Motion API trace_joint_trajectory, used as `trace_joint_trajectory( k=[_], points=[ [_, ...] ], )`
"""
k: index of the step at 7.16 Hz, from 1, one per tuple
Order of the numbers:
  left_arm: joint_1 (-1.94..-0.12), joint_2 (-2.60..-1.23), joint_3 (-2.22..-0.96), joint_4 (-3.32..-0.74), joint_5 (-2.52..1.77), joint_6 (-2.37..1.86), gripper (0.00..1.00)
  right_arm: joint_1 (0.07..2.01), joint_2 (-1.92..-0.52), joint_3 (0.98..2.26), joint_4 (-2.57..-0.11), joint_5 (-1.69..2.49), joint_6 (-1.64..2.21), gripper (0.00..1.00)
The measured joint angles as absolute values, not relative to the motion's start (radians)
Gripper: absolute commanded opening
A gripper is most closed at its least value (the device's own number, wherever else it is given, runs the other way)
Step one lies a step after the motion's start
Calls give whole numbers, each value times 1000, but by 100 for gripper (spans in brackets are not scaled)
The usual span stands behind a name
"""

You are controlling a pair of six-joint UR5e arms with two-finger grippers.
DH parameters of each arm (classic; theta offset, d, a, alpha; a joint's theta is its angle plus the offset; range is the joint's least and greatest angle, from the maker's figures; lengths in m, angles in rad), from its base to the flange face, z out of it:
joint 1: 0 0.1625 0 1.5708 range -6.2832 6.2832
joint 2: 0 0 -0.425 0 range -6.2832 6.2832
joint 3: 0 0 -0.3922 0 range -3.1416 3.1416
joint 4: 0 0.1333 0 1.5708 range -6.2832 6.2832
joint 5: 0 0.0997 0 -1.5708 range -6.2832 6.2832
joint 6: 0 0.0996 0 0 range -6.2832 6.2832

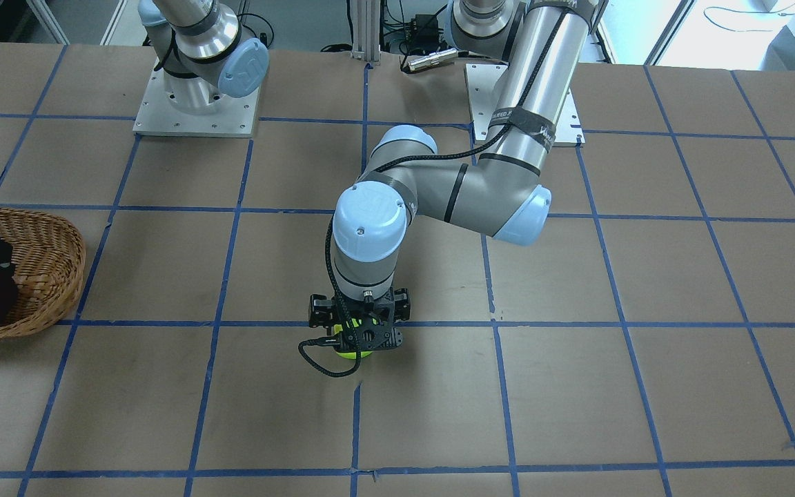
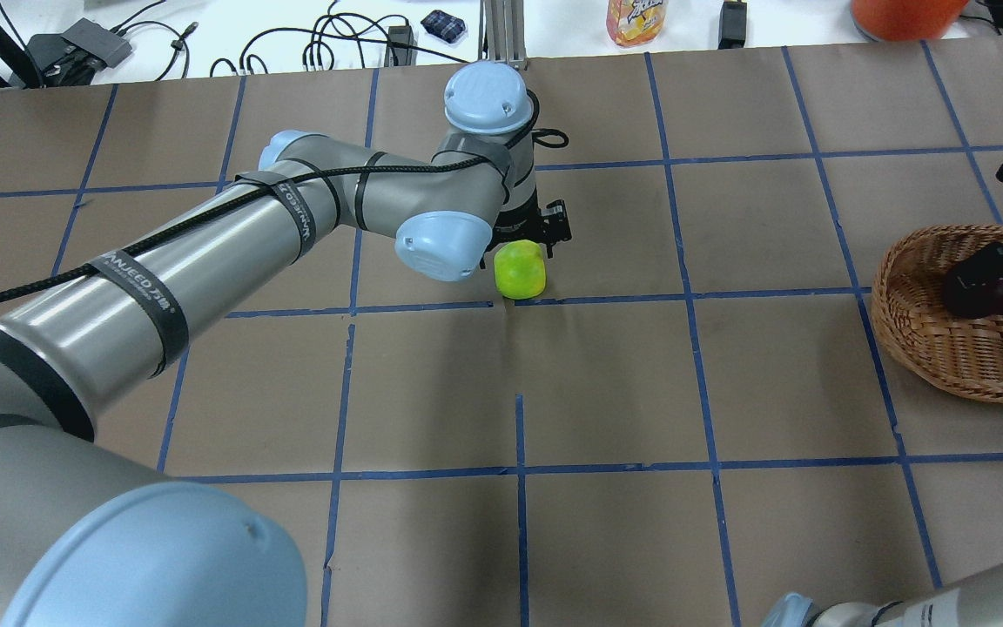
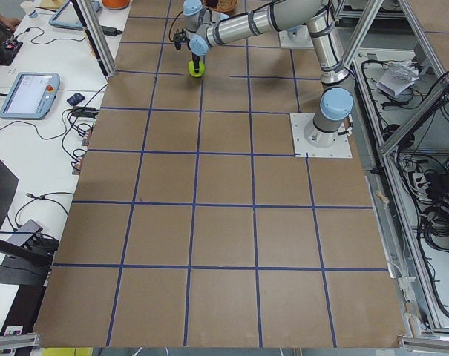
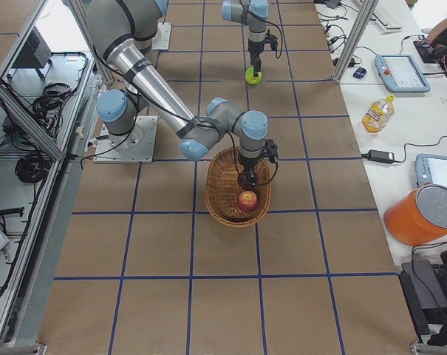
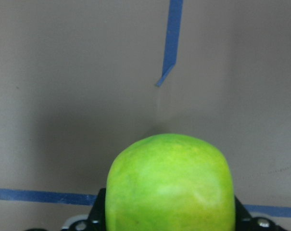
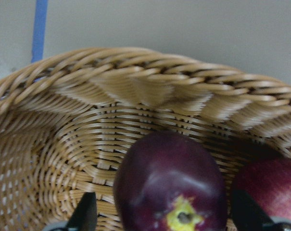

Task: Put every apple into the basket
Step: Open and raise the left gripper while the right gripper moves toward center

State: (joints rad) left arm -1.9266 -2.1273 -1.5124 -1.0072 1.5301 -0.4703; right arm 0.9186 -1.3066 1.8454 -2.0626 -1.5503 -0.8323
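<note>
A yellow-green apple is at mid-table, and in the left wrist view it fills the gap between the fingers. My left gripper is opening around it, low at the table; I cannot tell if the apple still rests there. The wicker basket stands at the table's right end. A dark purple apple and a red apple lie inside it. My right gripper hangs in the basket, open around the purple apple, with a gap at one finger.
The brown table has a blue tape grid. A juice bottle, an orange tub and cables lie on the white bench beyond its far edge. The left arm's wrist hangs low above the green apple.
</note>
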Motion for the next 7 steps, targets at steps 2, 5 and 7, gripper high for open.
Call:
trace_joint_trajectory(
  k=[2, 5, 7],
  points=[
    [-1879, -2042, -1498, -1080, 1518, -450, 100, 1039, -1397, 1830, -1943, -1552, -733, 100],
    [-1752, -1849, -1527, -1306, 1516, -228, 100, 1369, -1391, 1790, -1938, -1540, -320, 100],
    [-1696, -1690, -1540, -1440, 1562, -98, 100, 1626, -1245, 1629, -1954, -1540, -4, 100]
  ],
)
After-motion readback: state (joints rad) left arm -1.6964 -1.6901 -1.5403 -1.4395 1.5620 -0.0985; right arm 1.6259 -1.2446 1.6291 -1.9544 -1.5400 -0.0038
